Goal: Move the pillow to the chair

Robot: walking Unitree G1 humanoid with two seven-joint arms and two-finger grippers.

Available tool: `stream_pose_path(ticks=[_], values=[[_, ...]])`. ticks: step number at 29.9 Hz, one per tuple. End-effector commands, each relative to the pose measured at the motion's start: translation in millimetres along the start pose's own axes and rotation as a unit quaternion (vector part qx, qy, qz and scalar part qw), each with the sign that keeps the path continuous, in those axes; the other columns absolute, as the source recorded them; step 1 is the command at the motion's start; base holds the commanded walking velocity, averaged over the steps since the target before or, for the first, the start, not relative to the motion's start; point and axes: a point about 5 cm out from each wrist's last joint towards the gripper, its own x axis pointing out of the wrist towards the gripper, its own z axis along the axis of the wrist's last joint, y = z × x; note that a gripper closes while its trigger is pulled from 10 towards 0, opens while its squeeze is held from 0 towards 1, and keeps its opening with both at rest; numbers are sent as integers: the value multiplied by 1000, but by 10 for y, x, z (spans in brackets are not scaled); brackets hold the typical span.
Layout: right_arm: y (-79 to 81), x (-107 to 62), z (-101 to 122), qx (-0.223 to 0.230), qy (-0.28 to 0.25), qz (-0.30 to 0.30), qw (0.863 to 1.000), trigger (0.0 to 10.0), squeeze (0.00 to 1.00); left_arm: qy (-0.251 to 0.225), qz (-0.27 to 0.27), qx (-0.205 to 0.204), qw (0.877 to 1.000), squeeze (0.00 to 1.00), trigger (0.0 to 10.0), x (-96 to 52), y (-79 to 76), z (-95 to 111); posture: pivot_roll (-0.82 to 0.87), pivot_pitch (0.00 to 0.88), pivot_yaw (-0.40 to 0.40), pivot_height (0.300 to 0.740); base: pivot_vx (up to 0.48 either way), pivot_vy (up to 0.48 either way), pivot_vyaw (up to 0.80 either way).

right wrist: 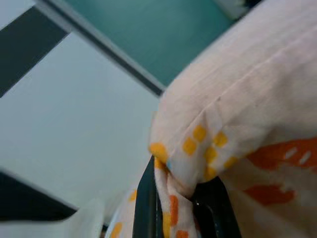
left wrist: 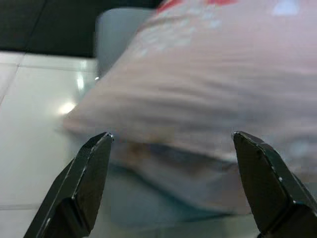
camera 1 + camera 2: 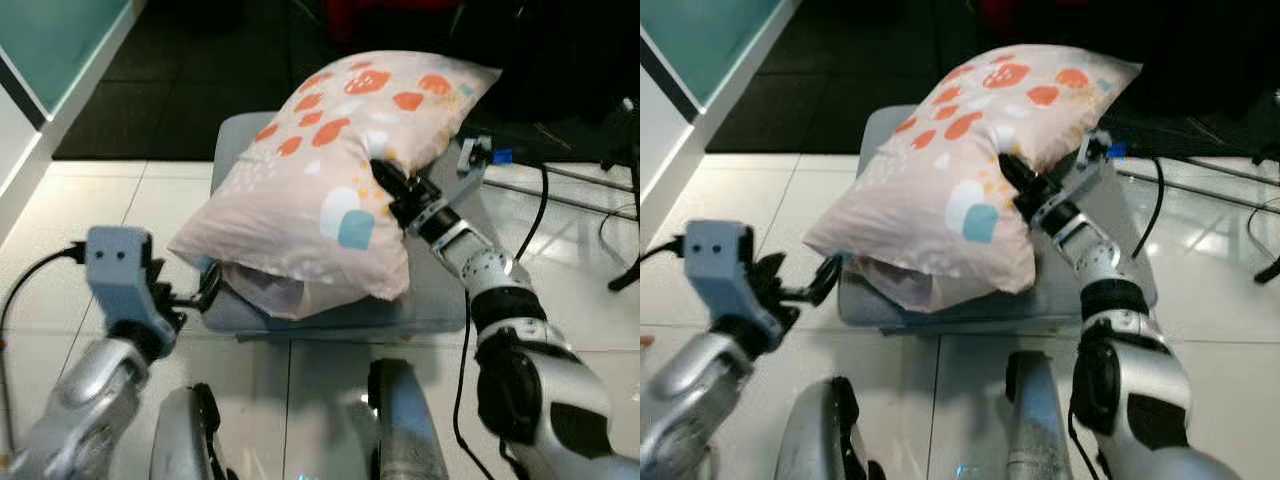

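While our right gripper point(image 3: 385, 180) pinches the pink orange-spotted fabric pillow point(image 3: 330, 170) lying on the grey padded chair point(image 3: 440, 290), our left gripper point(image 2: 171, 148) gapes wide; release remains

Bright indoor light, floor glare, soft blur

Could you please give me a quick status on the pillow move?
Right gripper shut on pillow fabric. Left gripper open, short of its near end. Pillow lying across grey chair. Cables beside it.
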Motion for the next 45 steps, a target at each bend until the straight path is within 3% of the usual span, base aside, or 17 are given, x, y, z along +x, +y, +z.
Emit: stream_pose_path(ticks=[1,2,4,8,12,15,16,32,36,45], values=[[137,-18,-231,20,32,50,998,0,0,-9,10,-14,1000,0,10000,79,-29,-51,-152,65,-33,472,0,0,0],[137,-18,-231,20,32,50,998,0,0,-9,10,-14,1000,0,10000,79,-29,-51,-152,65,-33,472,0,0,0],[285,-66,-482,45,62,78,994,0,0,-25,8,-30,999,0,10000,206,-95,-54,-172,22,-42,482,0,0,0],[423,-103,-558,57,71,109,990,0,0,-32,5,-36,999,0,10000,289,-128,-81,-193,0,-47,492,0,0,0],[440,-143,-569,54,80,117,988,0,0,-31,4,-40,999,0,10000,336,-143,-138,-192,0,-50,502,0,0,0],[343,-187,-547,43,83,91,991,0,0,-26,8,-39,999,0,10000,342,-134,-207,-179,0,-61,512,0,0,0],[237,-217,-508,33,77,60,995,0,0,-19,17,-36,999,0,10000,318,-99,-270,-174,0,-61,521,0,0,0],[121,-361,-504,20,80,8,997,0,0,-30,37,-29,998,0,10000,336,19,-319,-166,0,-55,566,0,0,0],[85,-422,-517,20,80,-5,997,0,0,-18,49,-31,998,0,10000,261,121,-380,-170,0,-52,585,0,0,0],[68,-463,-524,18,87,-13,996,0,0,9,59,-32,998,0,10000,195,130,-491,-170,0,-63,620,-213,0,0]])
